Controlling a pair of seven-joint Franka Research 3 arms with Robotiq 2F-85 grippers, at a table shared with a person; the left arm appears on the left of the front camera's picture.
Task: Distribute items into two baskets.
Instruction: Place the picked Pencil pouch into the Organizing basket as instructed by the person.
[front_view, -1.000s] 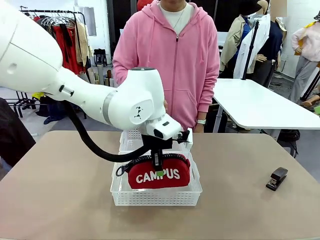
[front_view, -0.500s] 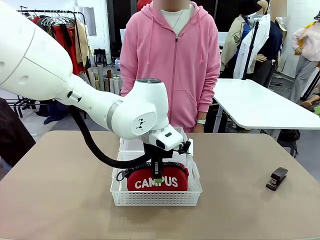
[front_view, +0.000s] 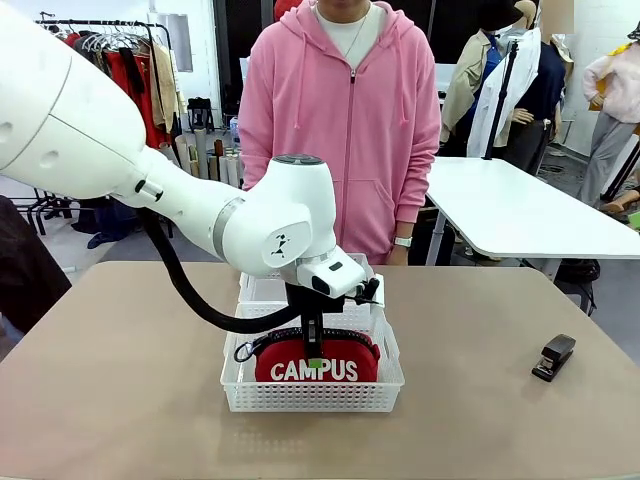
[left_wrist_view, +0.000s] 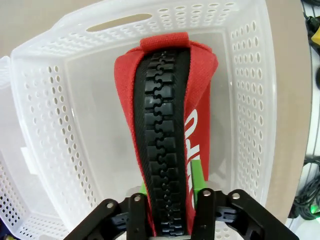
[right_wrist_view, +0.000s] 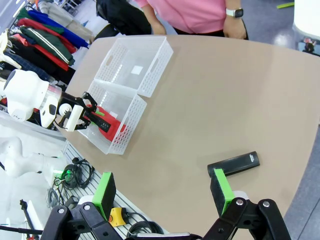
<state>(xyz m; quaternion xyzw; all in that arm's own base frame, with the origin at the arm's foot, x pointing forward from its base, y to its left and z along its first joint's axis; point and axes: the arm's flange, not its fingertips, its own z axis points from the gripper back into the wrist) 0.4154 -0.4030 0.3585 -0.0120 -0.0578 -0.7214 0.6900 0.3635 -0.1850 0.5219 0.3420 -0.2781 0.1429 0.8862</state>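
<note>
We see the pouch is lower than a moment ago; it sits in the near basket. Our left gripper is around its top, and we cannot tell if it squeezes. Our right gripper is open. The stapler comes next.

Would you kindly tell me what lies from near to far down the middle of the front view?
The near white basket holding the red CAMPUS pouch → second white basket → person in a pink hoodie.
</note>
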